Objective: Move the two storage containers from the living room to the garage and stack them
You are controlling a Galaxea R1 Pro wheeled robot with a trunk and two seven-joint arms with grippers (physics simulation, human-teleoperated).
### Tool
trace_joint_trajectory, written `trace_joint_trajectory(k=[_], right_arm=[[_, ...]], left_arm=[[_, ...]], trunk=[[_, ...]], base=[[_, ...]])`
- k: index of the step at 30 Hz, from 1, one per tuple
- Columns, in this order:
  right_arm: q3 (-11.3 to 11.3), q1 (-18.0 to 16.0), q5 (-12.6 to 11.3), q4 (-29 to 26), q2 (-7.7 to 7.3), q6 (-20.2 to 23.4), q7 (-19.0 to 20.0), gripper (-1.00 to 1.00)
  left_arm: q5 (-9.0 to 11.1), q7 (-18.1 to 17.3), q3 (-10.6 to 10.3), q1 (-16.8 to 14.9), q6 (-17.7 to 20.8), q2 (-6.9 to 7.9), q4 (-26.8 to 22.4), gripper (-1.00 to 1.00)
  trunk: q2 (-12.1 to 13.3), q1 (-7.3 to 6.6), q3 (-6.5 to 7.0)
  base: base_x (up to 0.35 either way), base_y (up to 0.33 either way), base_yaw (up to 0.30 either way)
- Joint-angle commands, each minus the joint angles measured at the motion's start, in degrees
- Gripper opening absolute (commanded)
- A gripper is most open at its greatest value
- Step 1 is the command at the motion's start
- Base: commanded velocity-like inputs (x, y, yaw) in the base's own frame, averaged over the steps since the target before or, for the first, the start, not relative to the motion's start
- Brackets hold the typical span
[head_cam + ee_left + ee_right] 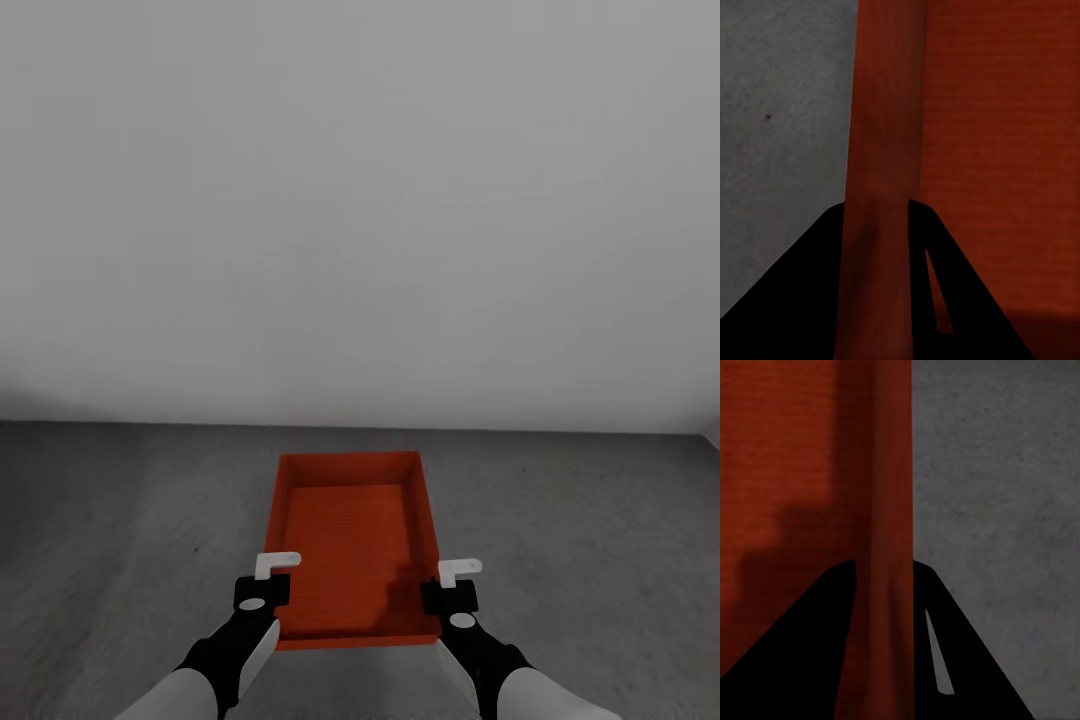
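One orange-red open-top storage container [352,530] lies lengthwise in front of me over the dark grey garage floor [130,520]. My left gripper [268,592] is shut on its left wall near the close corner, a black finger [802,285] on each side of the wall [881,112]. The right gripper [450,592] is shut on the right wall the same way, its fingers [802,645] pinching that wall [885,472]. The bin is empty inside. I cannot tell whether its bottom touches the floor or hangs just above it.
A plain light grey wall [360,200] stands straight ahead and meets the concrete just beyond the bin's far end. Bare mottled floor [1005,510] stretches to both sides of the container.
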Motion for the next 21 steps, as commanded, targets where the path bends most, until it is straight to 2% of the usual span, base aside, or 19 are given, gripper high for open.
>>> trace_joint_trajectory(k=[1,21], right_arm=[[-0.55,-0.02,-0.95,0.09,0.0,-0.08,0.22,-1.0],[-0.55,-0.02,-0.93,0.09,-0.04,-0.1,0.22,-1.0]], left_arm=[[-0.68,0.59,0.54,-0.05,-4.02,0.68,-0.28,-1.0],[-0.68,0.56,0.57,-0.05,-3.98,0.69,-0.21,-1.0]], trunk=[[-0.04,0.0,-0.15],[-0.04,0.0,-2.0]], base=[[0.0,0.0,0.0],[0.0,0.0,0.0]])
